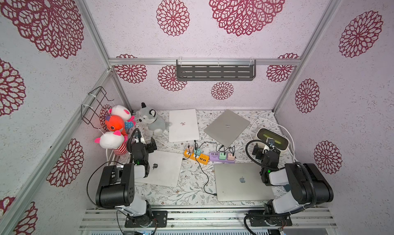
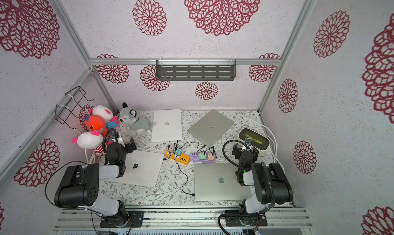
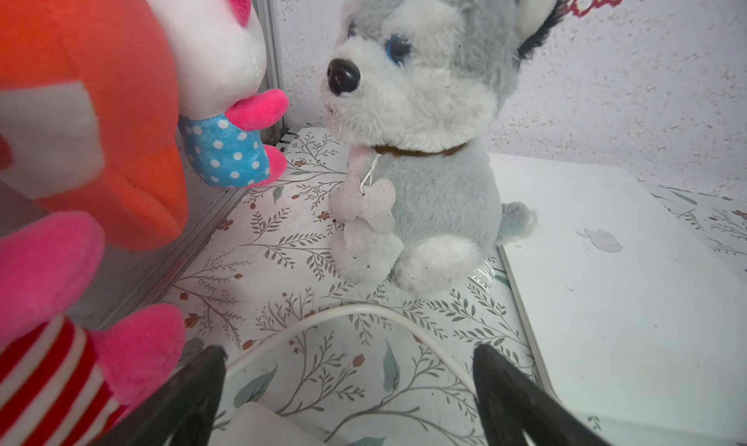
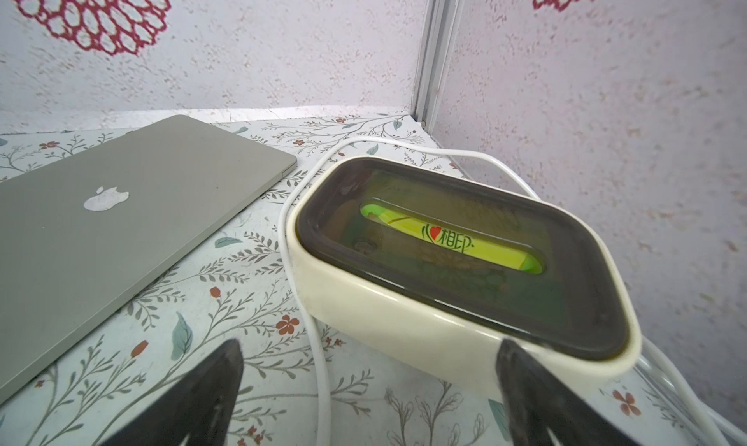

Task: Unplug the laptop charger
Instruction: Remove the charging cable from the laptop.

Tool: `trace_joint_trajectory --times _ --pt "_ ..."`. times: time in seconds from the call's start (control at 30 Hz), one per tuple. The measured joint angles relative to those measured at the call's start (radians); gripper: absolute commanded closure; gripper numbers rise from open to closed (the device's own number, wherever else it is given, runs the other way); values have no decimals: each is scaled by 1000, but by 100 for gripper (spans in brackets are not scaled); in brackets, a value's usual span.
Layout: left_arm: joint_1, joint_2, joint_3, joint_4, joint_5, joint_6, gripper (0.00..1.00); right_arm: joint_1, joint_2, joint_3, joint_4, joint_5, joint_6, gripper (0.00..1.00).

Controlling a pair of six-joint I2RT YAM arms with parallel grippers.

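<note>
A black charger cable (image 1: 201, 172) runs from a teal charger block (image 1: 197, 152) on the orange power strip (image 1: 197, 157) to the left edge of the silver laptop (image 1: 242, 180) at the front right, where its connector (image 1: 214, 194) is plugged in. More black leads go from the purple power strip (image 1: 221, 157) to the grey laptop (image 1: 227, 127) behind. My left gripper (image 1: 150, 145) is open beside the plush toys, far left of the strips, over a white cable (image 3: 364, 312). My right gripper (image 1: 259, 152) is open next to a cream box (image 4: 404, 322), holding nothing.
Two white laptops lie at the front left (image 1: 164, 170) and the back (image 1: 183, 125). A grey husky plush (image 3: 424, 140) and several pink and orange plush toys (image 1: 115, 125) crowd the left corner. White cables (image 4: 319, 363) loop round the cream box. Walls enclose three sides.
</note>
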Motion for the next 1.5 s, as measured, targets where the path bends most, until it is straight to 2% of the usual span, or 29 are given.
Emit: trace_joint_trajectory --times 0.47,0.57,0.77,0.9,1.0,1.13,1.27,1.5 --pt "0 -4 0 -5 -8 0 2 0 -1 0 0 -3 0 1" --pt "-6 -63 17 -106 -31 0 2 1 -48 -6 -35 -16 0 1" --pt "-56 -241 242 -453 -79 7 2 5 -355 32 -314 19 82 1" --pt "-152 -299 384 -669 -135 35 2 9 -517 103 -578 49 220 1" --pt "-239 -312 446 -825 -164 56 2 12 -606 141 -772 54 326 1" --pt "-334 -344 461 -986 -172 72 2 14 -677 174 -1014 8 435 1" --pt "-399 -410 461 -1107 -85 76 0 17 -723 187 -1208 -92 515 1" --pt "-491 -463 461 -1195 117 72 12 42 -808 174 -1390 -293 619 1"
